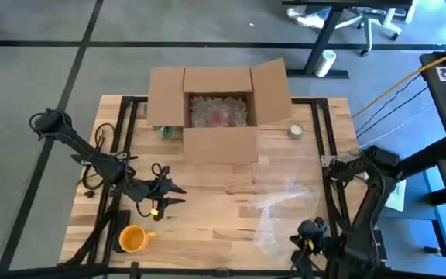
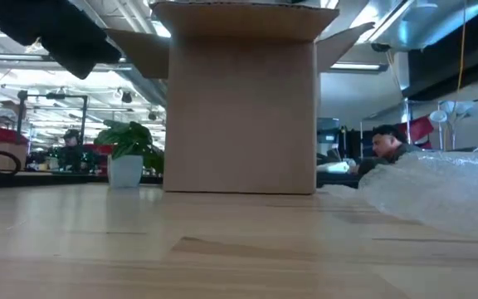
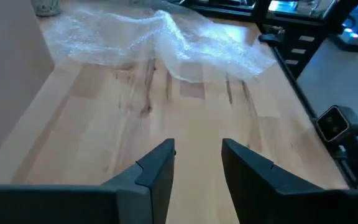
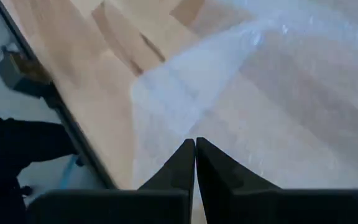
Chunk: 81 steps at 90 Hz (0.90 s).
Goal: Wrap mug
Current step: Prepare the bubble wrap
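- The tabletop (image 1: 207, 205) is pale wood planks with dark rails along its left and right sides, set on a grey floor.
- An open cardboard box (image 1: 219, 143) sits at the middle of the far edge, flaps spread, with bubble wrap and something reddish inside.
- Just off the box's left side stands a small potted plant; off its right side, near the far right corner, a small grey patterned cup or jar.
- A clear sheet of bubble wrap (image 1: 281, 205) spreads crumpled over the right half, reaching the near edge.
- Beyond the tabletop the low view shows a large lit hall — a seated person (image 2: 384, 145) to the right of the box.
- The mug (image 1: 132, 239) is orange with its handle pointing right, upright at the near left corner, bare — well apart from the wrap.
- The left claw (image 1: 178, 194) hovers over the left half, just beyond the mug, fingers spread and holding nothing.
- The right claw (image 1: 310, 242) is at the near right edge over the wrap's border, fingers pressed together.
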Each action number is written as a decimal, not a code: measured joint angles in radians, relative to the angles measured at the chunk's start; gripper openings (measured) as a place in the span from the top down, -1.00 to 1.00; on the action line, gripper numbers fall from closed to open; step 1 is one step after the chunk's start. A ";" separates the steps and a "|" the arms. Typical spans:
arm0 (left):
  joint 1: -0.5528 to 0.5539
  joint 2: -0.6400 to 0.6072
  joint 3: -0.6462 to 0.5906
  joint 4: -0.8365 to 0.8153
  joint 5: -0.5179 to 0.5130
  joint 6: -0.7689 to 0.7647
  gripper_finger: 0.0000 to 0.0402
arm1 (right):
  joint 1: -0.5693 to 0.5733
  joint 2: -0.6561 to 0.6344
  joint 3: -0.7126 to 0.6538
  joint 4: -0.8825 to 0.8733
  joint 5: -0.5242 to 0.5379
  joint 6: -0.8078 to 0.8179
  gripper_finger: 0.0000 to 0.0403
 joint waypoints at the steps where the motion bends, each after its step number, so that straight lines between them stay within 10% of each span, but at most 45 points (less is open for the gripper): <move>1: 0.002 0.000 0.000 0.003 0.000 -0.003 0.42 | -0.001 -0.011 -0.016 0.007 0.007 -0.006 1.00; 31: 0.082 0.000 0.000 -0.002 0.035 -0.010 0.42 | -0.195 -0.257 -0.355 0.373 -0.149 -0.388 1.00; 81: 0.102 0.000 0.000 -0.002 0.081 0.023 0.42 | -0.450 -0.035 -0.403 0.761 -0.479 -0.575 1.00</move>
